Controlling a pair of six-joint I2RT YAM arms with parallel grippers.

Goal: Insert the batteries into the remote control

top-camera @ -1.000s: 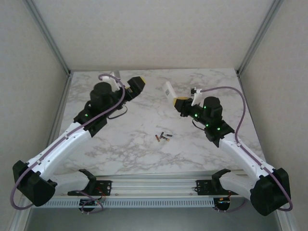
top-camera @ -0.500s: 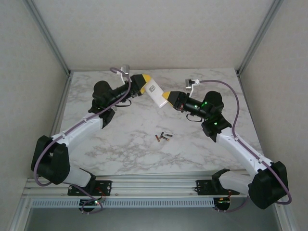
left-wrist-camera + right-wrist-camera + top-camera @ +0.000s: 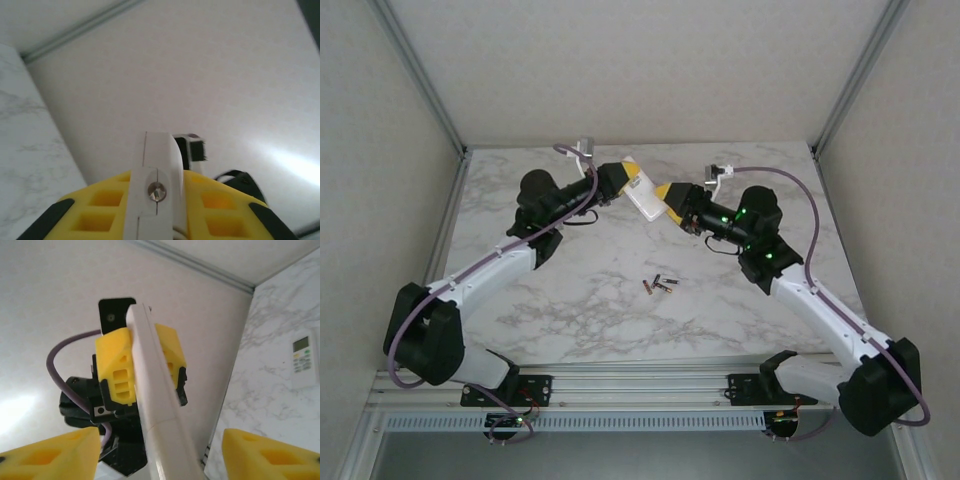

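Changed: the left gripper (image 3: pixel 620 182), wide a second ago, now clamps the remote control (image 3: pixel 642 192); the right gripper (image 3: pixel 672 200) has let go.
Near: the batteries (image 3: pixel 658 286) lie loose on the table (image 3: pixel 570 310), none loaded.
Far: remote control aloft, right jaws wide around it.
Progress: we judge the handover done, all the loading still ahead.

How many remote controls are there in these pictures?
2. One white remote control is up in the air, clamped in the left end effector. A second remote with a small screen lies flat on the marble table. Others could be hidden from view.
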